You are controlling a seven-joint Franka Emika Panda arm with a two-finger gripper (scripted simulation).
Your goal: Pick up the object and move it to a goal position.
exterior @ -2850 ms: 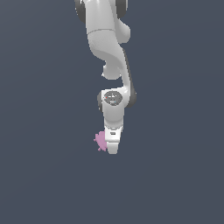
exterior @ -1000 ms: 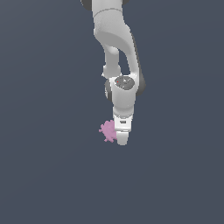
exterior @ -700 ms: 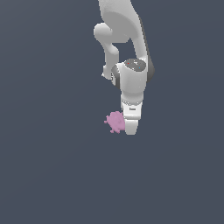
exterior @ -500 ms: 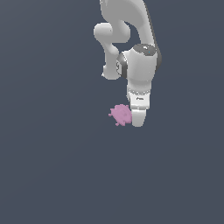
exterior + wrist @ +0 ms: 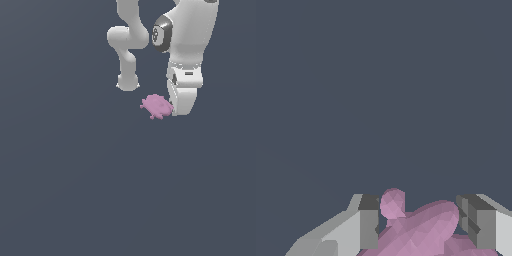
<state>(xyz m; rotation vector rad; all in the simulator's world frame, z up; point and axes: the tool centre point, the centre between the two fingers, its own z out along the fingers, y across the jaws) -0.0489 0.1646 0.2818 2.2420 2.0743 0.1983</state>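
Since the earlier frames, the arm has been carrying the object [image 5: 157, 106] from a spot low and just left of centre in the exterior view up toward one o'clock, and the white wrist has been swinging that way with it.

Now the gripper [image 5: 175, 107] is hanging just above and right of the middle of the exterior view, pointing down, and the object is sticking out from its tip toward nine o'clock. The pink lump is lying nearly flat there, its long axis running roughly from three to nine o'clock and tilting slightly, the free end pointing to the exterior view's left. Short nubs are showing along its lower edge and at its left end. Whether it is resting on anything beneath cannot be told against the plain dark ground.

In the wrist view the two fingers [image 5: 368, 222] are standing part-way closed on either side of the object [image 5: 423, 230], pinching it across its narrower width. One rounded nub is poking up beside the inner face of one finger.
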